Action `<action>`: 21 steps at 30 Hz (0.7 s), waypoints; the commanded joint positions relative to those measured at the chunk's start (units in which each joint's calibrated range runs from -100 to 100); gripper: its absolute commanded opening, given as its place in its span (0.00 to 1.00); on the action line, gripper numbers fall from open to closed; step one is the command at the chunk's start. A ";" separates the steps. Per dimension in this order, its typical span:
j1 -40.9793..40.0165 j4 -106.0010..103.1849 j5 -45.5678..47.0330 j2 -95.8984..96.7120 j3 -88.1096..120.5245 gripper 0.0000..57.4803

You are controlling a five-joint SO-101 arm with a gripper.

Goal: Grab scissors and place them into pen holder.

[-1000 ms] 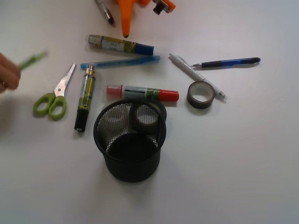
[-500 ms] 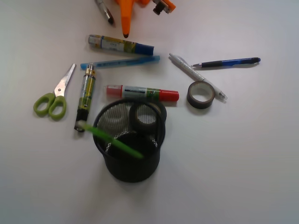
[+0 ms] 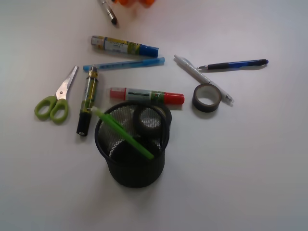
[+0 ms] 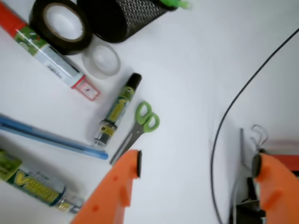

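At the far left of your front view, the scissors (image 3: 54, 101) lie flat on the white table (image 3: 250, 159), green loops nearest you, blades pointing away and slightly right. Nothing touches them. Just to their right lies a black-capped marker (image 3: 86, 101), roughly parallel to them. Beyond it, a blue-capped marker (image 3: 124, 46) and a thin blue pen (image 3: 123, 64) lie crosswise. In the middle, the pen holder (image 3: 132, 147) stands upright with a lime-green stick (image 3: 124, 133) leaning inside and a tape roll (image 3: 150, 118) just behind its rim. A red marker (image 3: 146, 96) lies just beyond it. To the right sits another tape roll (image 3: 207, 97), touching a white pen (image 3: 202, 78). Your gripper (image 4: 196, 168) hangs with orange jaws spread wide, holding nothing; in the wrist view the scissors (image 4: 137, 130) lie just past its left jaw.
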 commanded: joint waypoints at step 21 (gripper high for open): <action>8.50 36.41 -12.94 116.07 -111.88 0.16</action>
